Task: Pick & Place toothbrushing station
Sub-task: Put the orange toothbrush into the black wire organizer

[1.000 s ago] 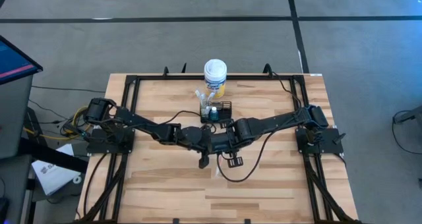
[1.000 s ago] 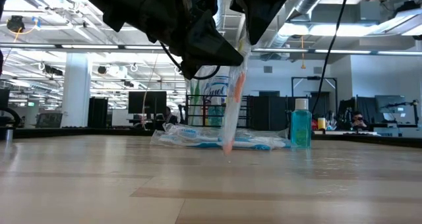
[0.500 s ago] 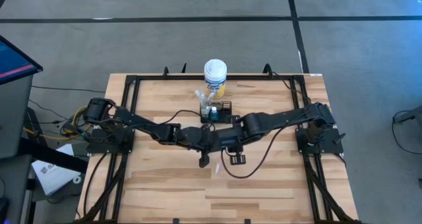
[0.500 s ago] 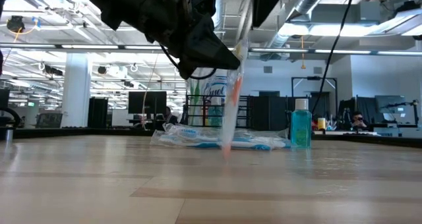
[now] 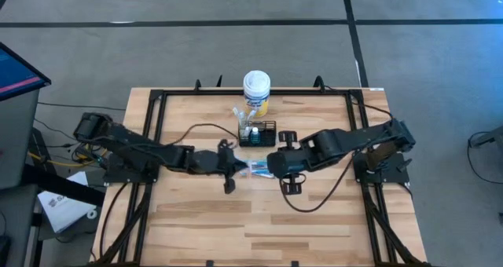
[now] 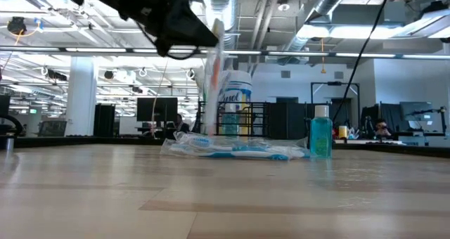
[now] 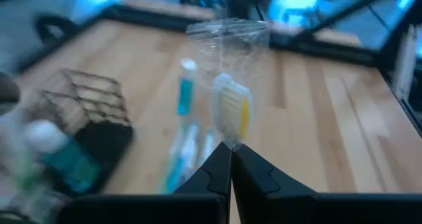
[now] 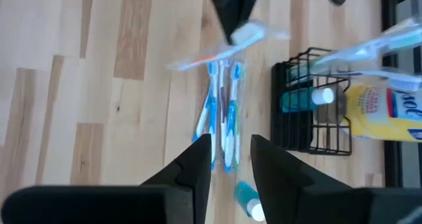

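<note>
— See the left gripper (image 7: 230,159)? It's clamped tight on a wrapped toothbrush (image 7: 232,112), pinching the clear packet by one end and carrying it above the table (image 5: 196,220); the packet hangs loose below the fingers.

— And the right gripper (image 8: 231,157)?

— Jaws apart, nothing between them; it hangs over the middle of the table, above the blue toothbrushes (image 8: 221,122) lying flat on the wood.

— Where's the caddy it all belongs in?

— The black wire-mesh caddy (image 5: 258,133) stands toward the far side of the table, just in front of the yellow canister (image 5: 256,91); there's already a small bottle (image 8: 304,99) in it and a packet or two poking out the top.

— So what worries you?

— That grip, mostly; it's on the packet just below the brush head, so I'd guess the packet could swing or slide out on the way over. The caddy is small and part full — a long floppy packet might catch the wire rim or tip out; and the two arms sit close together, so one could nudge the loose brushes or the caddy itself.
</note>
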Action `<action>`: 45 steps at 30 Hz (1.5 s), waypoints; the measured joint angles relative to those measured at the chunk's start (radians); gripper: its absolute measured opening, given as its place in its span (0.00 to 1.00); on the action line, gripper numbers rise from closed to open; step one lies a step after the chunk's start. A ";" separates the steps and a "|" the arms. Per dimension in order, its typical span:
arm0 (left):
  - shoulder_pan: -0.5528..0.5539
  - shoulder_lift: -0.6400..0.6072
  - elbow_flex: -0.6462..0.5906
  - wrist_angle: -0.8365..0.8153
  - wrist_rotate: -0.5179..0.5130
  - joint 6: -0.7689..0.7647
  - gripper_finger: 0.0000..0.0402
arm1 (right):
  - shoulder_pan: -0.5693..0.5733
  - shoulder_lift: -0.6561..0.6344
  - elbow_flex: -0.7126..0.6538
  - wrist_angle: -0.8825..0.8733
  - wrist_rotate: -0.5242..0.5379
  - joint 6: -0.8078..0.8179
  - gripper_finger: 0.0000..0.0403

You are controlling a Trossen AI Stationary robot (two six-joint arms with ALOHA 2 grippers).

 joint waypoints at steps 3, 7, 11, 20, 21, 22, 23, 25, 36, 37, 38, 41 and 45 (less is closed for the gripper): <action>0.000 -0.072 -0.041 0.003 -0.061 0.005 0.00 | 0.005 -0.015 0.000 0.005 0.005 0.010 0.24; 0.005 -0.149 -0.072 0.002 -0.129 0.047 0.00 | 0.005 -0.029 0.000 0.004 0.008 0.014 0.24; 0.019 -0.199 -0.075 0.007 -0.166 0.103 0.00 | 0.004 -0.027 -0.001 0.002 0.008 0.014 0.24; 0.088 -0.233 -0.076 -0.008 -0.189 0.163 0.00 | 0.004 -0.023 -0.001 -0.004 0.008 0.014 0.24; 0.099 -0.232 -0.076 -0.007 -0.188 0.164 0.00 | 0.004 -0.022 -0.001 -0.004 0.008 0.014 0.24; 0.112 -0.231 -0.076 -0.008 -0.188 0.164 0.00 | 0.004 -0.022 -0.001 -0.005 0.008 0.014 0.24; 0.126 -0.230 -0.076 -0.013 -0.188 0.164 0.00 | 0.004 -0.022 -0.001 -0.004 0.008 0.014 0.24; 0.149 -0.230 -0.076 -0.020 -0.189 0.165 0.00 | 0.004 -0.022 -0.001 -0.004 0.008 0.014 0.24; 0.229 -0.230 -0.076 -0.020 -0.156 0.192 0.00 | 0.002 -0.022 -0.001 -0.004 0.031 0.004 0.24; 0.232 -0.234 -0.076 -0.021 -0.156 0.204 0.00 | 0.002 -0.022 -0.001 -0.004 0.031 0.002 0.24; 0.233 -0.245 -0.076 -0.027 -0.155 0.209 0.00 | 0.002 -0.022 -0.001 -0.005 0.031 0.002 0.24; 0.233 -0.268 -0.069 -0.015 -0.155 0.214 0.00 | -0.004 -0.022 -0.001 -0.005 0.030 0.002 0.24; 0.233 -0.290 -0.070 -0.002 -0.161 0.236 0.00 | -0.015 -0.022 -0.007 -0.004 0.031 0.002 0.24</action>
